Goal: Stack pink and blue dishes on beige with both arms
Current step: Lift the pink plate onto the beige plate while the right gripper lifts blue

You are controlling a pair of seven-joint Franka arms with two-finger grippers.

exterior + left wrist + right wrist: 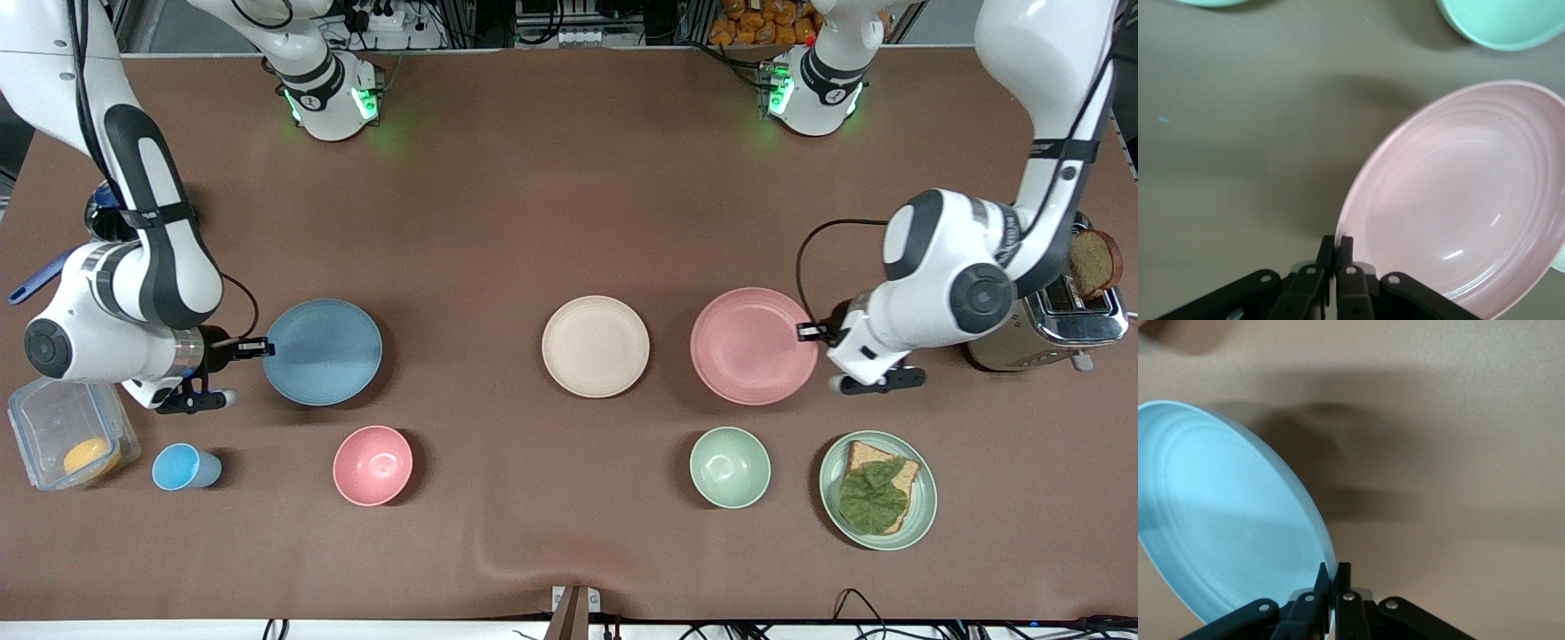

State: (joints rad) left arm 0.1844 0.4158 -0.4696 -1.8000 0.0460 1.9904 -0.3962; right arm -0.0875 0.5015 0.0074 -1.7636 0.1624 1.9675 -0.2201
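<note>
A robotics lab set up as a mock kitchen: two white robot arms are bolted along one edge of a brown-covered worktop, with aluminium framing and cables past their bases, while a toaster, bowls and plates supply the kitchen props.

One blue plate and one pink plate are held up by the arms; two plates are lying on the counter: one beige plate, one green plate. Two bowls are standing there, a pink bowl and a green bowl, with one blue cup.
</note>
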